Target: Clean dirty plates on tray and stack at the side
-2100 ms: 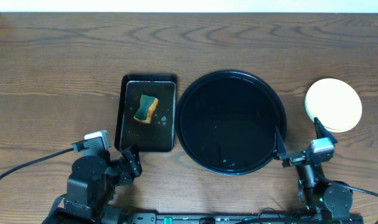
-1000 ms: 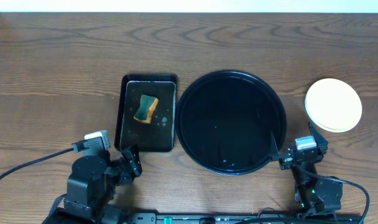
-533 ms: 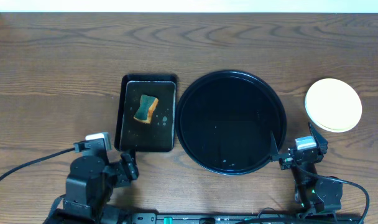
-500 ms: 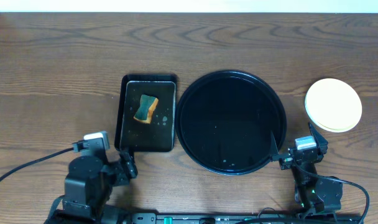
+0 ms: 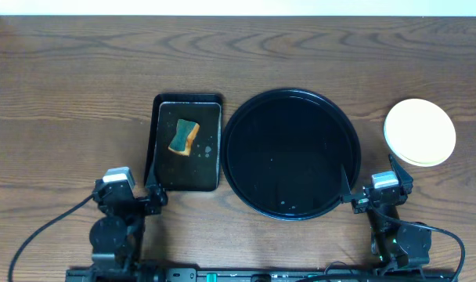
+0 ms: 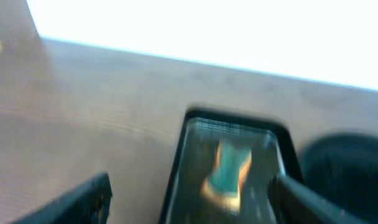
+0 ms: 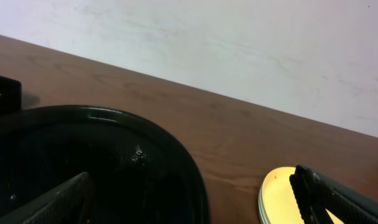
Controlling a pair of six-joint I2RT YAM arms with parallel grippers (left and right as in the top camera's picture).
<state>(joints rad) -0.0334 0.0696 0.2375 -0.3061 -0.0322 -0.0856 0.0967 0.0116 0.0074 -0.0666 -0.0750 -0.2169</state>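
The large round black tray (image 5: 294, 94) lies at the table's middle with no plate on it, only small wet specks. The plates (image 5: 420, 131) are stacked on the table right of it, the pale yellow one on top; edges of plates beneath barely show. My right gripper (image 5: 373, 180) is open and empty at the tray's front right, between the tray (image 7: 145, 127) and the plates (image 7: 279, 199). My left gripper (image 5: 149, 196) is open and empty, raised near the front edge. Its wrist view is blurred.
A small rectangular black tray (image 5: 210, 176) holds a green and yellow sponge (image 5: 184, 137) left of the round tray. Both show in the left wrist view, the rectangular tray (image 6: 189, 124) and the sponge (image 6: 226, 174) ahead of the open left jaws (image 6: 189, 199).
The left arm has moved slightly forward and turned to face the rectangular tray. The right gripper lowered slightly about two seconds ago, then stayed still. Plates and trays have not moved.
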